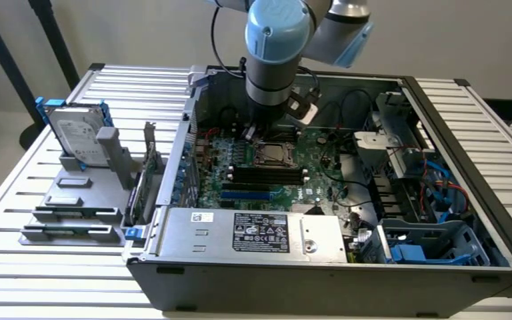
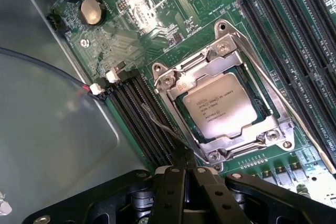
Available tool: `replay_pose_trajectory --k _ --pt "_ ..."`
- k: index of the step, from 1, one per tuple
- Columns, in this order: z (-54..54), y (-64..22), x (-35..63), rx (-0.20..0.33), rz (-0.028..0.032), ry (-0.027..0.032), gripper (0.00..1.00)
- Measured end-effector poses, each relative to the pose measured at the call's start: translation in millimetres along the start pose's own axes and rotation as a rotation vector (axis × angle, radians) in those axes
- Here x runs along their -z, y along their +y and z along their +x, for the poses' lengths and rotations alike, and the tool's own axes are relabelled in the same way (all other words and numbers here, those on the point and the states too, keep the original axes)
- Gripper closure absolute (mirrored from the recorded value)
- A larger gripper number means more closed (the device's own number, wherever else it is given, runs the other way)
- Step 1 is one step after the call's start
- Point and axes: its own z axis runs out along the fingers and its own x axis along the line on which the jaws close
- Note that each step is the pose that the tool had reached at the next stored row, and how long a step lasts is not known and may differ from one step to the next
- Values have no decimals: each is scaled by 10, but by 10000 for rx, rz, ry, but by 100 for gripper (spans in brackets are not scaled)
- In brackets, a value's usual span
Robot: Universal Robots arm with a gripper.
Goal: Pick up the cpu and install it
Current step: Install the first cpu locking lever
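Wrist view: cpu (image 2: 221, 107) flat in socket (image 2: 220, 106), label up.

One cpu (image 2: 219, 105), one hard drive (image 1: 77, 137), one coin battery (image 2: 91, 11).

I see a green circuit board (image 2: 157, 30) with fine pale tracing, and on it long black slots (image 2: 294, 51) in parallel rows. The chip (image 2: 220, 106) has a silver-grey top with small dark print, sitting in a shiny silver metal frame (image 2: 168, 80). My gripper (image 2: 185, 174) is black. The arm (image 1: 279, 40) above is pale blue and grey. The computer case (image 1: 327, 280) is dark grey, with a black label (image 1: 265, 233) printed in white. The table (image 1: 25, 200) is silvery with ribbed stripes; at its edge on the exterior view's left, a silver drive (image 1: 77, 137) sits in a blue frame (image 1: 43, 107).
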Motion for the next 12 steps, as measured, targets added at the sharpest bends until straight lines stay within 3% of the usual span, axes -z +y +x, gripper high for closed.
replay_pose_trajectory --k 12 --pt "16 48 -33 -370 -85 42 89"
